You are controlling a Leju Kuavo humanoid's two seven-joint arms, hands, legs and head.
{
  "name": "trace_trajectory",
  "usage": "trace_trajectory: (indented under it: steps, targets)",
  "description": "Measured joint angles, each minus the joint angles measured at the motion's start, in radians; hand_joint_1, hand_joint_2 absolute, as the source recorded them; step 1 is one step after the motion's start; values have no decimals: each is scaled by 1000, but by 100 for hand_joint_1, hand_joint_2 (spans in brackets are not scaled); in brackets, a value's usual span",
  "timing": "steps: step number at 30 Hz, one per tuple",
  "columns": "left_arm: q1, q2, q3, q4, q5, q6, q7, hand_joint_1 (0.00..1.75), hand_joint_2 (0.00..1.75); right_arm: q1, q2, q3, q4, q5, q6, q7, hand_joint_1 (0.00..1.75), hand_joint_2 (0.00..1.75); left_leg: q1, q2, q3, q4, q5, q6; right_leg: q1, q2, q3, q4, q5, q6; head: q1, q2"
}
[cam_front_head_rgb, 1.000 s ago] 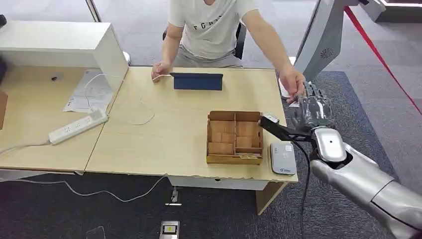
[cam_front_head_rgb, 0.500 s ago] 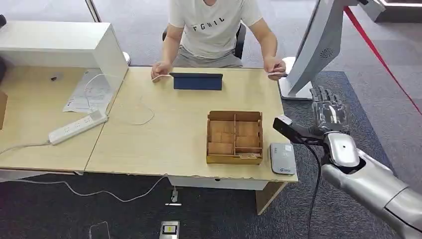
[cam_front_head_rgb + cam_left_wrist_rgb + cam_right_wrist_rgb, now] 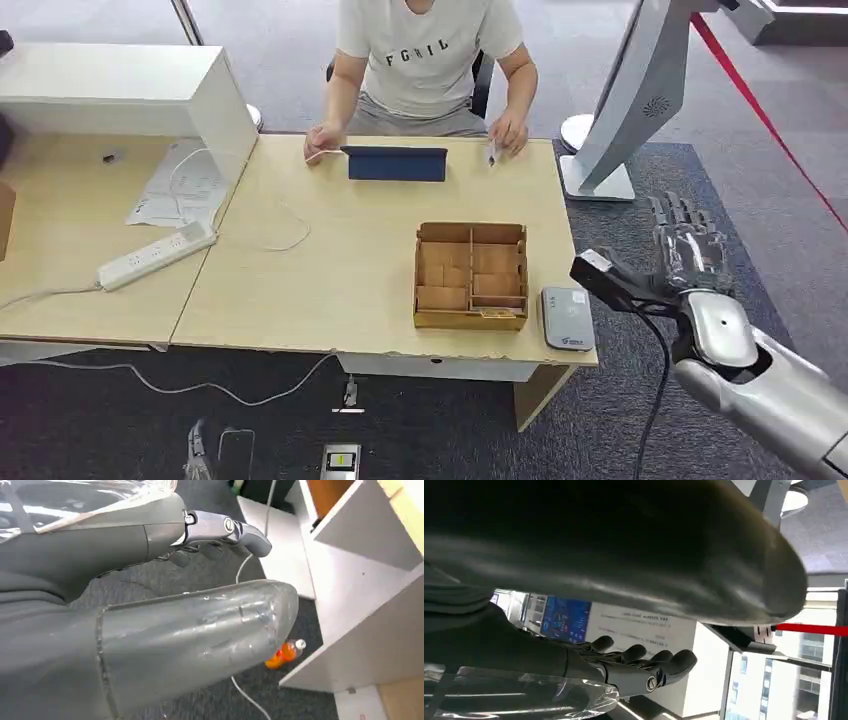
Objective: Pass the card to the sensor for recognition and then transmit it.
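Right hand (image 3: 687,245) has withdrawn empty; person's hand (image 3: 508,133) holds the card (image 3: 491,153).

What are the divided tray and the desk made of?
Tray: looks like brown corrugated cardboard or thin fibreboard; matte, with thin slotted dividers and raw edges. Desk: pale wood-grain top, likely laminate over board; the even grain and the white panel below suggest it, but solid wood cannot be ruled out.

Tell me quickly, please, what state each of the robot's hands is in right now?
Left hand: fingers extended over the floor, holding nothing, open.
Right hand: fingers spread beside the table, empty, open.
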Motion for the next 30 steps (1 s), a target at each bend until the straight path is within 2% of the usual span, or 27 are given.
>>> trace_trajectory:
  steps: [3,10,11,12,13,14,21,30]
  targets:
    - [0,-2,11,-1,65,0,0,0,0,7,-10,-5,-21,0,-2,0,0,0,0,0,0,0,0,0,0,0,0,0,0,0,0,0]
    - [0,-2,11,-1,81,0,0,0,0,8,-11,-6,-22,0,-3,0,0,0,0,0,0,0,0,0,0,0,0,0,0,0,0,0]
    - [-1,-3,7,-1,220,-16,0,0,0,13,-16,-8,-32,-3,-14,0,0,0,0,0,0,0,0,0,0,0,0,0,0,0,0,0]
    - [3,-2,8,3,376,-86,1,0,0,26,-22,-15,-43,-16,-58,-2,0,0,0,0,0,0,0,0,0,0,0,0,0,0,0,0]
    - [6,-2,18,16,438,-202,1,0,0,47,-29,-31,-62,-19,-95,-2,0,0,0,-1,-1,0,0,0,0,-1,0,0,0,0,0,0]
    - [6,-2,41,32,437,-283,1,0,0,93,-50,-56,-98,-9,-102,0,0,0,0,0,-1,0,0,0,0,-1,0,-1,0,0,0,0]
    - [7,-4,81,48,394,-275,1,0,0,183,-80,-135,-170,26,-117,0,0,0,0,0,-1,0,0,0,0,-1,0,0,0,0,0,0]
    - [11,-8,84,40,357,-203,1,0,0,306,-95,-226,-240,70,-171,0,0,0,0,0,-1,0,0,0,0,-1,0,-1,0,0,-1,0]
